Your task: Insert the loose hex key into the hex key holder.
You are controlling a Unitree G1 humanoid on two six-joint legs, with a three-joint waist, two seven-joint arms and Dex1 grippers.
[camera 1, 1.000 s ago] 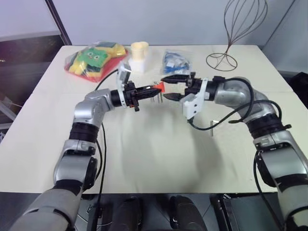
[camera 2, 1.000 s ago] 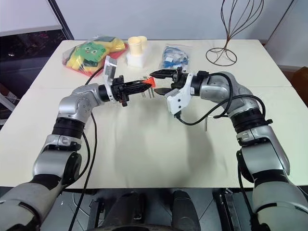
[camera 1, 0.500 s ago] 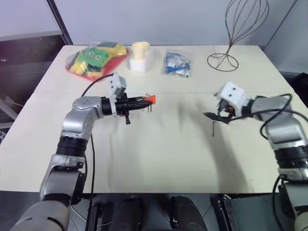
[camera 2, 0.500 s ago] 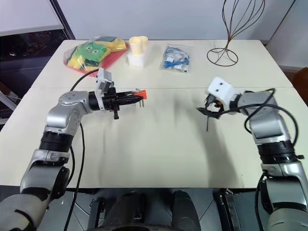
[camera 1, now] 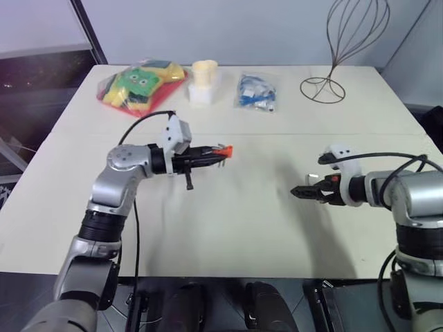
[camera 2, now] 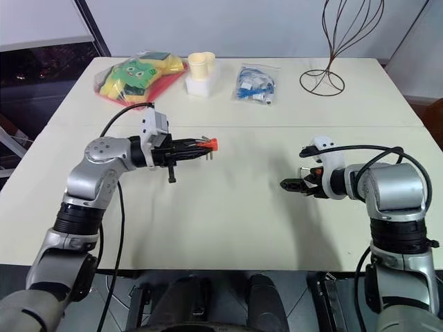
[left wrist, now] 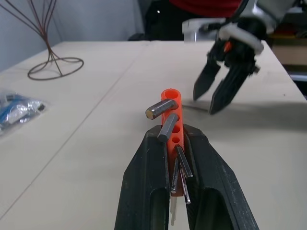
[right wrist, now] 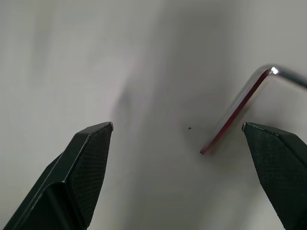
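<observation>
**Holder clamped on the left, loose key under the spread right fingers**

The left gripper is clamped on the hex key holder, whose red-orange block sticks out past the black fingers with grey keys fanning from it. It is held level above the table, pointing toward the robot's right.

The right gripper has its fingers spread wide and holds nothing. In the right wrist view, the loose hex key lies flat on the table between the two fingertips, nearer one of them, its bend pointing away from the gripper. In the head views, the key is partly visible just behind the gripper's fingers, well apart from the holder.
</observation>
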